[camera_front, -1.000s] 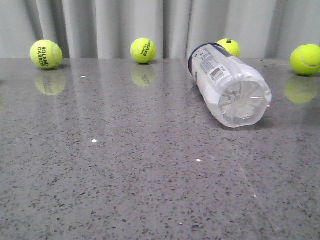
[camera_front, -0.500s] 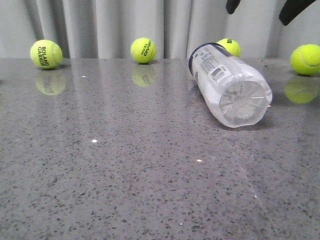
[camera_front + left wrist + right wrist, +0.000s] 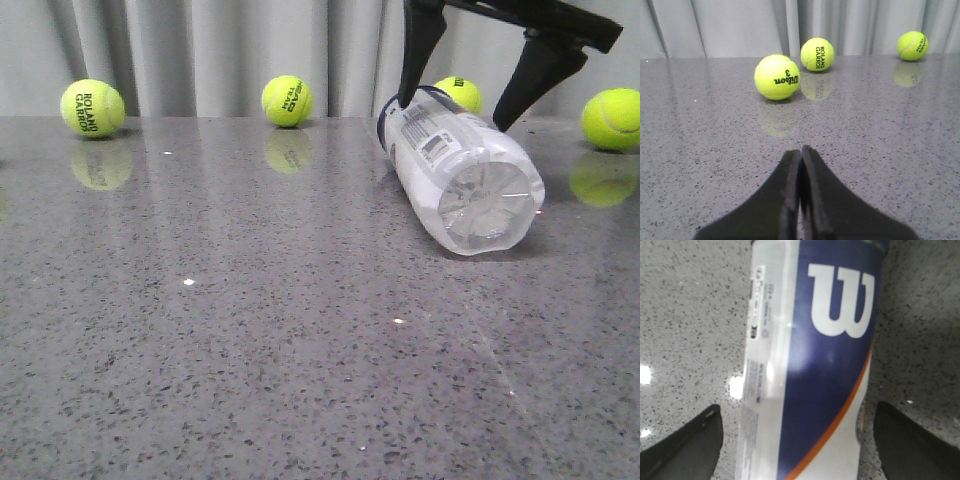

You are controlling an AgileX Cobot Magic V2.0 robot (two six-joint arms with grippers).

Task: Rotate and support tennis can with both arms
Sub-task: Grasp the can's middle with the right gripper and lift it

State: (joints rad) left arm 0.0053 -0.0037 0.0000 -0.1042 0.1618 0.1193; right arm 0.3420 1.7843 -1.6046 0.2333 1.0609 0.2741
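Observation:
The tennis can [image 3: 460, 175] lies on its side on the grey table, its clear bottom end toward the camera and its navy rim toward the curtain. My right gripper [image 3: 452, 115] hangs open just above the can's far half, one dark finger on each side and neither touching it. In the right wrist view the can [image 3: 810, 365] shows its navy label with an orange stripe, filling the gap of the open right gripper [image 3: 796, 407]. My left gripper [image 3: 801, 150] is shut and empty low over the table, away from the can, and does not show in the front view.
Several yellow tennis balls sit along the back by the curtain: one at far left [image 3: 92, 108], one at centre [image 3: 287, 100], one behind the can [image 3: 458, 93], one at far right [image 3: 611, 119]. A Wilson ball [image 3: 777, 77] lies ahead of the left gripper.
The right gripper has come down from the top of the front view and now straddles the can's far half. The can and the balls have not moved.

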